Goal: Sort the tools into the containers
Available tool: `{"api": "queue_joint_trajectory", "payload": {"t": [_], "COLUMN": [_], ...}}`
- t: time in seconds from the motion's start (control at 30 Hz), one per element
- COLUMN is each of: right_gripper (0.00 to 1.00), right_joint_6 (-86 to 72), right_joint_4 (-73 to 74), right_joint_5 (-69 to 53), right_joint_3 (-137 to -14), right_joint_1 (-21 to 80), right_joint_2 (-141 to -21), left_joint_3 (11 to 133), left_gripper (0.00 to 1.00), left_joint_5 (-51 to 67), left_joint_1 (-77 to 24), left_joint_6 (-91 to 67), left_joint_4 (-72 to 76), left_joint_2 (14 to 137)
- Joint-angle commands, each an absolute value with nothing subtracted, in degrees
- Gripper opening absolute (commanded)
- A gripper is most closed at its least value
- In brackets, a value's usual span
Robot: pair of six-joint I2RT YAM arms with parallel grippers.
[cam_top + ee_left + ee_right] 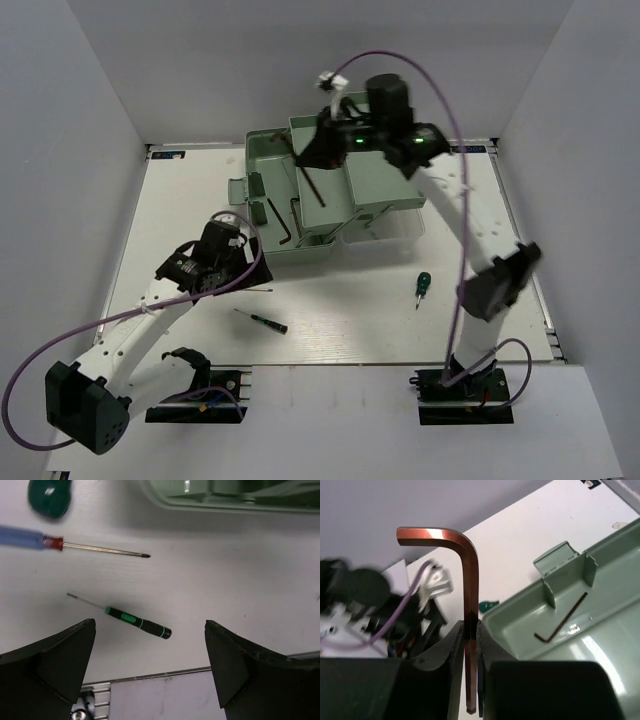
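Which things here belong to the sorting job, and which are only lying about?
Job:
pale green plastic toolbox
reddish-brown L-shaped hex key in the right hand
two thin dark hex keys inside it
black screwdriver with green bands
short green-handled screwdriver
blue-handled screwdriver

Not the job:
purple cables
black base plates

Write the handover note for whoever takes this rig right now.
Left gripper: open and empty, above the black-and-green screwdriver lying on the table.
Right gripper: shut on a reddish-brown hex key, held over the toolbox.
Done: two dark hex keys lie in a toolbox tray.
Left: place the held key. Then sort the black-and-green screwdriver, the blue-handled screwdriver and the green-handled screwdriver, all of which are on the table.
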State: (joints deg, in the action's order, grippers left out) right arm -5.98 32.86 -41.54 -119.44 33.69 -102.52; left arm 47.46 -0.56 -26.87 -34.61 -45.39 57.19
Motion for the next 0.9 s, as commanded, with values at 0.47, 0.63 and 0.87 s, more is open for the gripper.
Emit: {"api": "queue_joint_trajectory", "payload": {"t": [0.47,0.63,0.87], "right_gripper": [0.59,0.67,0.64], "right_joint_6": [-12.92,-11.69,-12.74], "right_joint_4": [25.05,24.70,21.71], "right_joint_5": [-20.03,-26.44,-31.46], "right_joint_3": [-129.73,-125.35,-111.28], "right_joint_1": [40.43,39.82,35.95], "right_joint_2": [-128.41,-121.66,-106.97], "left_joint_3": [41.04,41.57,42.19], "left_gripper": [1.00,1.00,0.84], "left_joint_5": [-12.13,-14.68,-16.70], "left_joint_1": [-24.53,-21.80,-15.13], "left_joint_6": [-59.67,-62.84,-64.07], "left_joint_4": [-44.12,-44.65,-45.26], "left_joint_2": [61.77,61.00,59.58]}}
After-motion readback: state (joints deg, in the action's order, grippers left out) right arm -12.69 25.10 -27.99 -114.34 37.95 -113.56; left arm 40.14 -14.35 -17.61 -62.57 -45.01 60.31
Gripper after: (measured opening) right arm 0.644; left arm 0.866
